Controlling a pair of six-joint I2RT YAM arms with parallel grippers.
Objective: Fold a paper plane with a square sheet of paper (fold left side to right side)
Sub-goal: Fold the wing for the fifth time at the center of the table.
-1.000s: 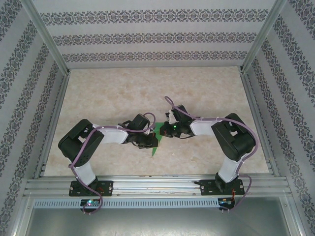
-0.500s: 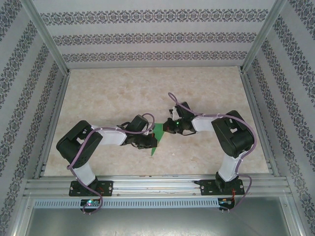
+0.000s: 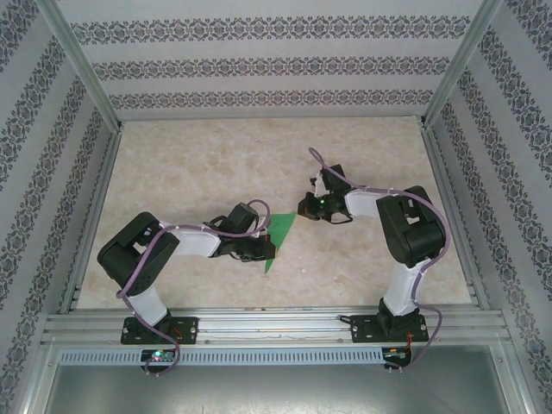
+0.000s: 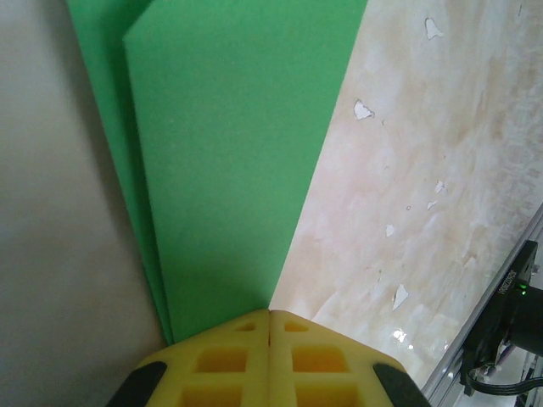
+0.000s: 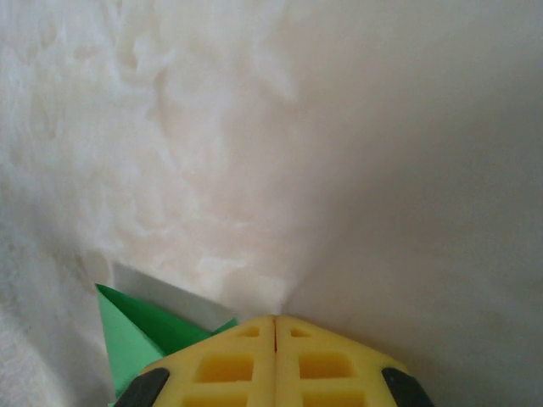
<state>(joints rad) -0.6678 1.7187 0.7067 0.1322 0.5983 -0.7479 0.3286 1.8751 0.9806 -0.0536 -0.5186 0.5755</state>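
While the table (image 3: 190, 164) gives open room far, left and right, I see two arms bent inward at mid-table. One folded green paper (image 3: 282, 231) lies between them. My left gripper (image 3: 261, 252) is closed and empty, tips at the paper's near end. My right gripper (image 3: 305, 208) is closed and empty, just beside the paper's far right corner.

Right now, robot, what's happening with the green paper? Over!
Left gripper shut, tip at the folded green paper. Right gripper shut, beside its pointed corner. Nothing blocking.
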